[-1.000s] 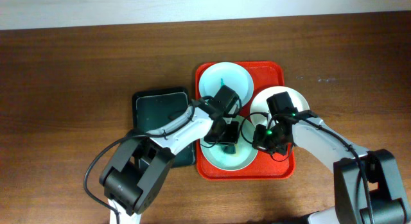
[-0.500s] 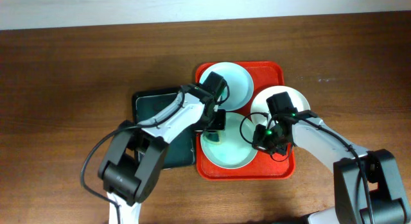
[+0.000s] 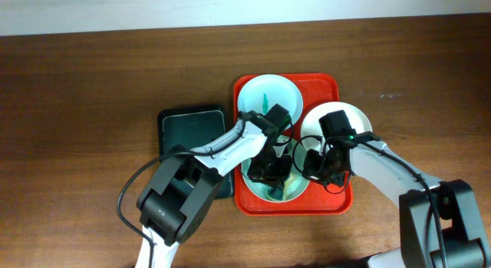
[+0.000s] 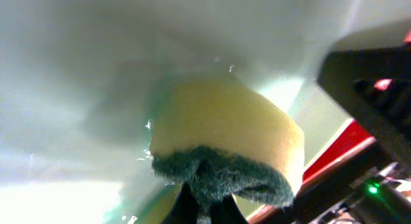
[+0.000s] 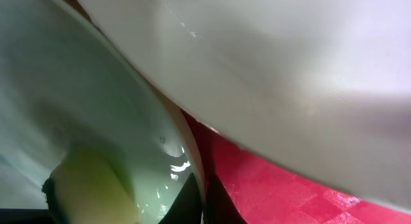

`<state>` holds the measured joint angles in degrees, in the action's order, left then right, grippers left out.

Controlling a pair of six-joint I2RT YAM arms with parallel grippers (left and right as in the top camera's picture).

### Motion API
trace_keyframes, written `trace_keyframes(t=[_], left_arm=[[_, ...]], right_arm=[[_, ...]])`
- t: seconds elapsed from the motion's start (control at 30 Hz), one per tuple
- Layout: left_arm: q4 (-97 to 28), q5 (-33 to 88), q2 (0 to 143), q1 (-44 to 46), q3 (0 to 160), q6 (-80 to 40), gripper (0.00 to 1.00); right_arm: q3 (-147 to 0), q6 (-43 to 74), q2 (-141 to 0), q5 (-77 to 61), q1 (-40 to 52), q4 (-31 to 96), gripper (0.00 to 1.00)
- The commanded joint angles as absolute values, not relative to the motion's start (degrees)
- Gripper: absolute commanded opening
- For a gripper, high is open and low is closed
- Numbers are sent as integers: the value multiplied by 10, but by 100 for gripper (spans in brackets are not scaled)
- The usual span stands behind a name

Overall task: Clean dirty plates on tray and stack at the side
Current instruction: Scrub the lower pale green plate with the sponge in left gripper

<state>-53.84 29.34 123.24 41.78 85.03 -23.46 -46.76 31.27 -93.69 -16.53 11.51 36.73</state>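
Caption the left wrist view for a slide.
Left gripper presses a yellow-green sponge into a pale plate; red tray behind.

— What sits on the wooden table (image 3: 84, 84)?
— A small black tray (image 3: 189, 130), left of centre.
— Anything else?
— A yellow sponge (image 4: 221, 131), its dark green scouring side bunched in the left gripper.

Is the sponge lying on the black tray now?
No, the left pincer holds the sponge pressed against a pale plate on the red tray.
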Motion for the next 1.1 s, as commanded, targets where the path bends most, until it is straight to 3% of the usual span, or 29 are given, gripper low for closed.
trace_keyframes(t=[0.0, 0.3, 0.67, 0.87, 1.07], left_arm=[[-558, 108, 1252, 409, 840, -275, 0], [-534, -110, 1252, 373, 864, -281, 0], [-416, -96, 1255, 377, 874, -256, 0], [-478, -232, 1256, 369, 874, -235, 0], [-536, -238, 1256, 371, 895, -235, 0]], right_arm=[[-456, 318, -949, -117, 116, 366, 4], [-456, 318, -949, -117, 116, 368, 4], [-456, 289, -949, -115, 116, 379, 4], [-456, 289, -949, -115, 116, 382, 4], [-456, 290, -949, -115, 116, 381, 4]])
